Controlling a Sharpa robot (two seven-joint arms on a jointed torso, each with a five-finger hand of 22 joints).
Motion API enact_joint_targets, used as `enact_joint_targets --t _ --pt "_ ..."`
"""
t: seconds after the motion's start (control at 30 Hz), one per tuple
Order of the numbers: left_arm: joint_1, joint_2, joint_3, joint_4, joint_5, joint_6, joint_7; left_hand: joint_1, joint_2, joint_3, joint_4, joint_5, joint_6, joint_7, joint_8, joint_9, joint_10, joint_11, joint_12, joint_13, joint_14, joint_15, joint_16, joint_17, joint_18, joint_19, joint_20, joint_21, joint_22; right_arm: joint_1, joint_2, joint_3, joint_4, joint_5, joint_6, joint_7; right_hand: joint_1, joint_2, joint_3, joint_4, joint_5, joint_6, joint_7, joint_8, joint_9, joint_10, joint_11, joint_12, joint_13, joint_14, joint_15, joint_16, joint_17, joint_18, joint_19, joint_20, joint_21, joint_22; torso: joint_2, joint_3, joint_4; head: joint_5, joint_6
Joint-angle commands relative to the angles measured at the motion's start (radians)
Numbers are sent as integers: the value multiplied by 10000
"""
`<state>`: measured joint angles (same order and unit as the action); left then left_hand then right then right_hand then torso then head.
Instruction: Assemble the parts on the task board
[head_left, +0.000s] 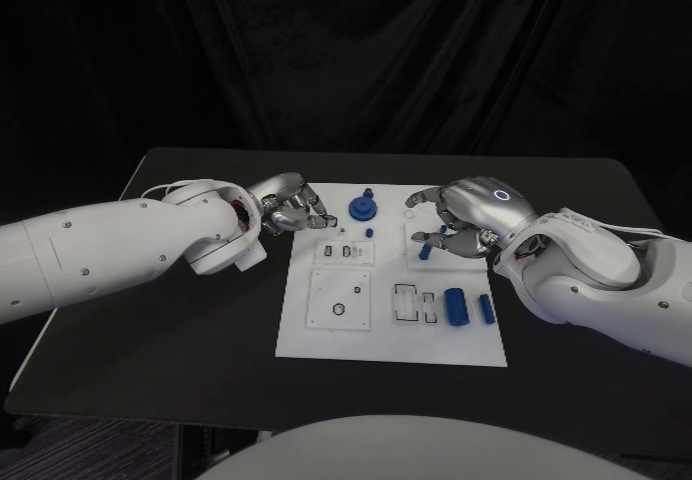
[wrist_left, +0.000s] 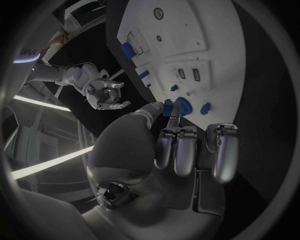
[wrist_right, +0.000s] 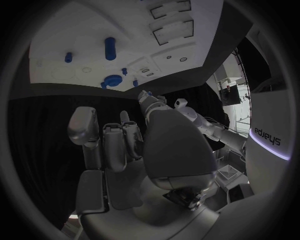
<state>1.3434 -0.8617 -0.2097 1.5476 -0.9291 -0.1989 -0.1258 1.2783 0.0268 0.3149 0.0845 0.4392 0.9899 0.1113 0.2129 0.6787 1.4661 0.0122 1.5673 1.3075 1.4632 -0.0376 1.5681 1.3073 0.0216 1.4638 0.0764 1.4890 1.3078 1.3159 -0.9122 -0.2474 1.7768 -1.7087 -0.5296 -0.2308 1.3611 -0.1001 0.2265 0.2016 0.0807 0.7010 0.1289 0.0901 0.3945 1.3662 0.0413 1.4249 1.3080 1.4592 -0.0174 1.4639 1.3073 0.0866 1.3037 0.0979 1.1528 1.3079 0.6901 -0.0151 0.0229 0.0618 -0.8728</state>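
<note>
- Head view, setting: a black bench (head_left: 173, 330) is standing before dark curtains, and it is carrying the white task board (head_left: 389, 345) at its middle.
- Head view, parts: a round blue part (head_left: 364, 208) with a peg is sitting at the board's far edge; a small blue part (head_left: 371, 233) is lying just nearer than it; a blue cylinder (head_left: 456, 305) and a slimmer blue bar (head_left: 488, 309) are lying side by side on the board's right portion, close to two outlined rectangular recesses (head_left: 410, 304). Another blue piece (head_left: 426, 253) is standing just below the right robot hand's fingers; whether the fingers are touching it cannot be told.
- Head view, hands: the left robot hand (head_left: 289, 207) is hovering at the board's far left corner, fingers curled inward. The right robot hand (head_left: 464, 218) is hanging over the board's far right area, fingers bent downward.
- Left wrist view: the left robot hand (wrist_left: 187, 145) is showing its fingers folded toward the palm, not fully closed, so it is most likely holding something. The round blue part (wrist_left: 183, 106) is lying just beyond the fingertips, on the board (wrist_left: 206, 45).
- Right wrist view: the right robot hand (wrist_right: 119, 142) is showing its fingers curled in with nothing visible in them, partly open. The board (wrist_right: 94, 40) is lying beyond, carrying the round blue part (wrist_right: 113, 80) and an upright blue cylinder (wrist_right: 110, 48).
</note>
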Motion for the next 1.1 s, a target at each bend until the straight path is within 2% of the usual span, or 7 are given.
enact_joint_targets --t 0.03,0.2,0.4,0.5,0.7,0.83,1.1 --pt "179 258 -9 -241 -385 2102 -1676 -44 58 698 -637 -113 231 -344 30 12 1047 -79 35 2633 1076 -72 27 2634 123 68 -69 -33 1776 49 -113 -1 54 -151 299 -465 123 17 13 46 31 90 11 53 -14 12 10 25 696 -32 63 -67 1044 102 37 29 -41 1331 -28 7 -50 52 2" --pt "337 797 -9 -801 -428 2910 -2385 -85 69 767 -560 -361 173 -341 26 28 1047 -81 35 2633 1076 -78 27 2634 143 10 -78 -94 1728 57 -199 -2 -34 -153 486 -532 193 48 24 80 -2 280 -10 120 -51 5 -9 18 684 -42 48 -79 1029 107 33 20 -75 1329 -59 38 -64 97 2" --pt "386 1327 -10 -1230 -442 3189 -2912 -91 94 804 -547 -362 162 -338 24 31 1047 -86 35 2633 1076 -83 27 2634 147 2 -82 -106 1719 4 -292 -2 -123 -123 665 -609 214 65 14 127 -27 460 -18 176 -87 -22 -18 -2 656 -64 41 -102 998 118 9 11 -143 1316 -63 72 -155 192 2" --pt "395 1605 -10 -1390 -445 3284 -3172 -83 96 847 -563 -314 158 -342 27 36 1047 -94 35 2633 1076 -92 27 2634 145 14 -88 -100 1727 -25 -353 -2 -154 -40 773 -656 207 67 7 142 -43 490 -16 184 -97 -41 -16 -16 637 -81 39 -120 973 127 -15 10 -187 1304 -69 105 -116 186 2" --pt "400 2020 -10 -1586 -447 3132 -3603 -77 61 955 -627 -186 157 -346 40 52 1047 -106 35 2633 1076 -111 27 2634 141 37 -107 -95 1738 -75 -455 -2 -152 28 883 -709 210 81 10 152 -47 509 -9 187 -105 -58 -14 -28 622 -95 39 -134 955 134 -36 10 -226 1294 -61 110 -140 266 2" --pt "400 2201 -10 -1575 -448 2797 -3924 -118 24 976 -633 -146 145 -340 34 53 1047 -103 35 2633 1076 -115 27 2634 143 37 -114 -103 1733 -91 -608 -2 -70 45 906 -773 204 93 9 167 -56 519 -3 186 -114 -59 -10 -29 621 -97 40 -136 952 136 -41 9 -239 1291 -81 105 -67 170 2" --pt "397 2344 -10 -1473 -451 2408 -4348 -234 -33 1071 -659 -13 207 -366 34 49 1047 -121 35 2633 1076 -134 27 2634 125 109 -133 -61 1780 -125 -800 -3 -44 96 947 -868 181 116 4 203 -64 536 3 182 -133 -77 -5 -42 604 -108 44 -147 940 141 -57 10 -272 1283 -88 115 -73 121 2"
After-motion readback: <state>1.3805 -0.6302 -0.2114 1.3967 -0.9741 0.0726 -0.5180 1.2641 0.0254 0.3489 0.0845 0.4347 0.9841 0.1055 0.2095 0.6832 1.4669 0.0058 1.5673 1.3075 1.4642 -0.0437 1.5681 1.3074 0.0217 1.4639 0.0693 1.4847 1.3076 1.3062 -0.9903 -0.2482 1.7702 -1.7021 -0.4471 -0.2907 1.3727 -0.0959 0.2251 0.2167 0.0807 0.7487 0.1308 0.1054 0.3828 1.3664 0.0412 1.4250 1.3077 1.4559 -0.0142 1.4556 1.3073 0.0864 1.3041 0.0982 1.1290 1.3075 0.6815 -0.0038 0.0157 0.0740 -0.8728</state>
